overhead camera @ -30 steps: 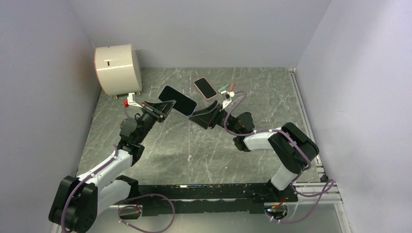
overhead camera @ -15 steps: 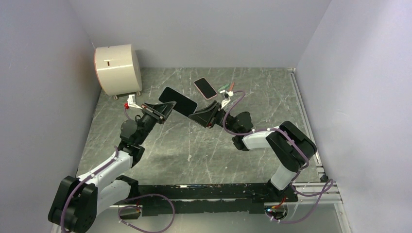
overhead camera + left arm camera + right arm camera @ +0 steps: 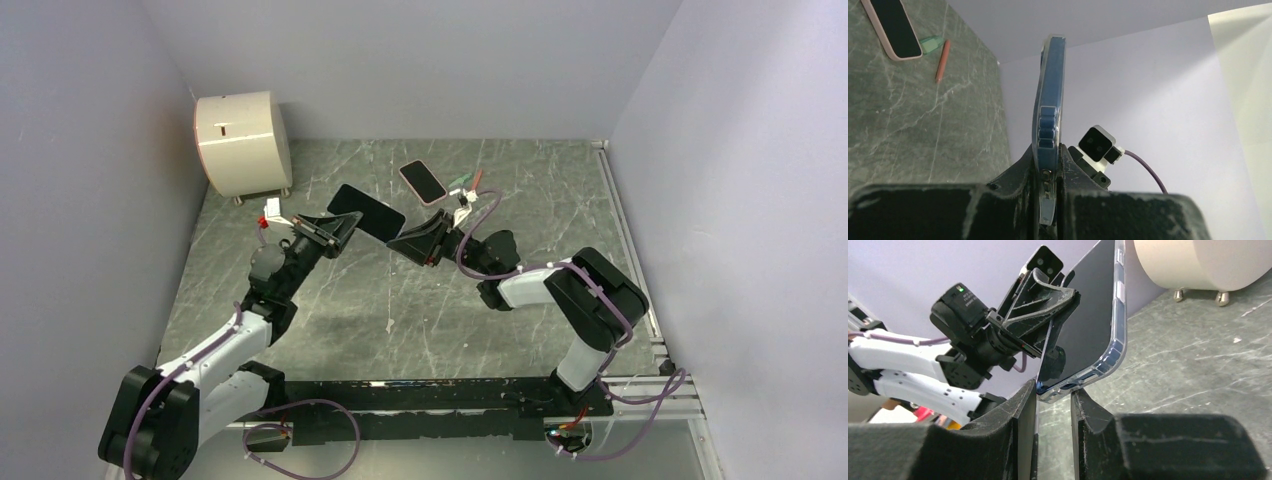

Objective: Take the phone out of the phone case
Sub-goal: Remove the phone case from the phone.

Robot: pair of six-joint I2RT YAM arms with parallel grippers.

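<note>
At the far left of the table (image 3: 400,310) a white drum (image 3: 243,143) is seen, standing against the left wall. Just right of it the left gripper (image 3: 342,224) is raised off the table, and the phone (image 3: 366,211) is clamped between its fingers (image 3: 1023,165) at the phone's left end. In the left wrist view the phone is shown edge-on, upright in the pinch, with the clear case (image 3: 1049,90) wrapped around its rim. The phone is thus held in the air over the middle of the table, dark screen up in the top view, sloping from far left to near right. The case is not yet taken off.

To the right, the right gripper (image 3: 400,240) is brought up to the phone's right end. In the right wrist view its fingers (image 3: 1024,405) are set narrowly, one on each side of the phone's near corner, and the corner is seen in the gap between them. Whether the corner is actually pressed cannot be told.

Farther right and farther back, a second phone with a pink rim (image 3: 422,182) is laid flat on the table, screen up, well apart from both grippers. Just right of it a small green piece (image 3: 460,182) and a red pen (image 3: 476,179) are laid side by side
</note>
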